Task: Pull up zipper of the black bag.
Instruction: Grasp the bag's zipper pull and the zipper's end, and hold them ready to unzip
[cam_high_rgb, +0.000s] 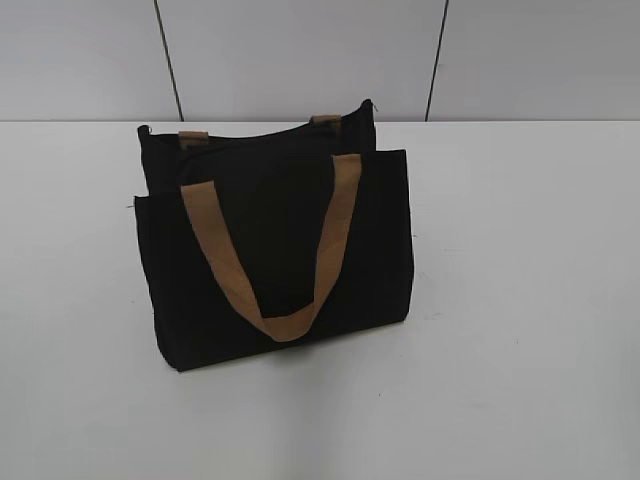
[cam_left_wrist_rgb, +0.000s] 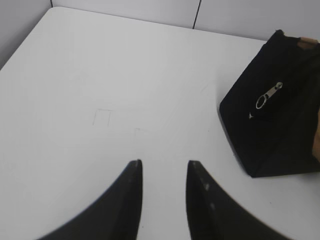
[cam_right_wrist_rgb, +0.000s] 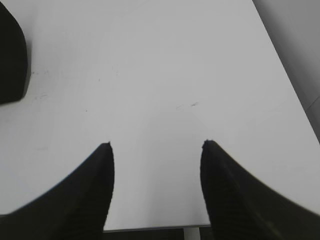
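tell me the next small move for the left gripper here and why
Probably move the left gripper forward and to its right toward the metal pull. Its fingers are apart and empty over bare table, and the pull lies exposed on the side of the black bag. The right gripper is also open and holds nothing.

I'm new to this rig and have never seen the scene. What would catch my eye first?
The black bag stands upright mid-table, its tan strap handle drooping in a loop down the dark front. In the left wrist view, a silvery zipper pull glints on the bag's end, beyond the open left gripper. The right gripper, also open, hangs over the bare white table.
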